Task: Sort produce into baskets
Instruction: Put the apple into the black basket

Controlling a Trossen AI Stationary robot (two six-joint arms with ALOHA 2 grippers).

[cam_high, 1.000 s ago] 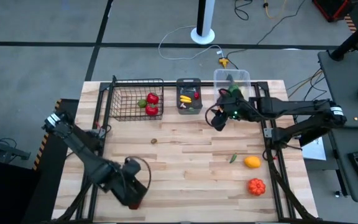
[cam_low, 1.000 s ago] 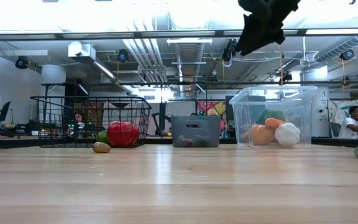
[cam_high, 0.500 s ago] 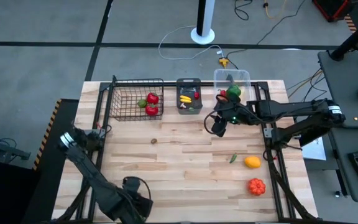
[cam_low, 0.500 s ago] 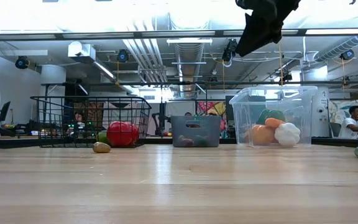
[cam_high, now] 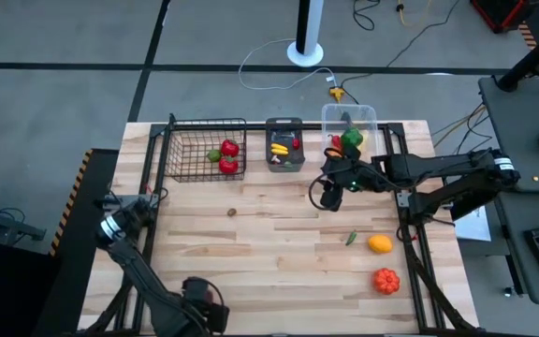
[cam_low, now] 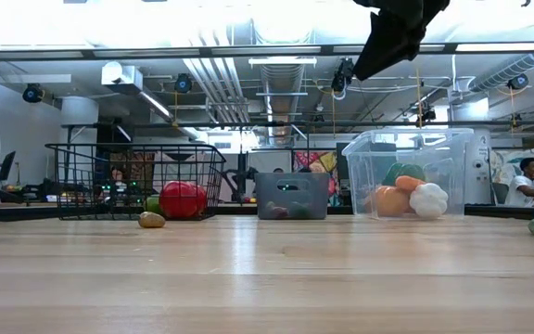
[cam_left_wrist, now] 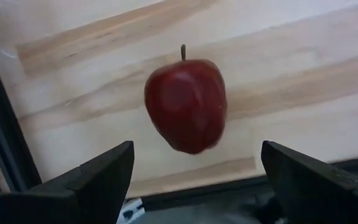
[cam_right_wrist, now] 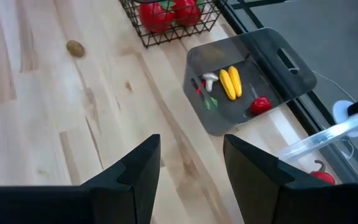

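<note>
A red apple (cam_left_wrist: 185, 106) lies on its side on the wood close to the table's near edge. My left gripper (cam_left_wrist: 196, 163) hangs over it pointing down, open wide, one finger to each side and neither touching it. From above, that gripper (cam_high: 204, 318) hides the apple. My right gripper (cam_high: 329, 195) hovers open and empty over the table in front of the clear tub (cam_high: 349, 120). The black wire basket (cam_high: 204, 150) and the grey bin (cam_high: 285, 145) hold produce. A small brown piece (cam_high: 233, 212) lies loose on the wood.
A small green piece (cam_high: 351, 238), a yellow-orange fruit (cam_high: 379, 244) and a red-orange one (cam_high: 386, 280) lie loose near the right edge. The three containers stand in a row along the far edge. Bare wood lies across the table's middle. People show in the room behind.
My left gripper has moved toward the table's near edge and come down, rolling about its own axis as it went. My right gripper has drifted slightly toward the near edge. No produce has moved.
</note>
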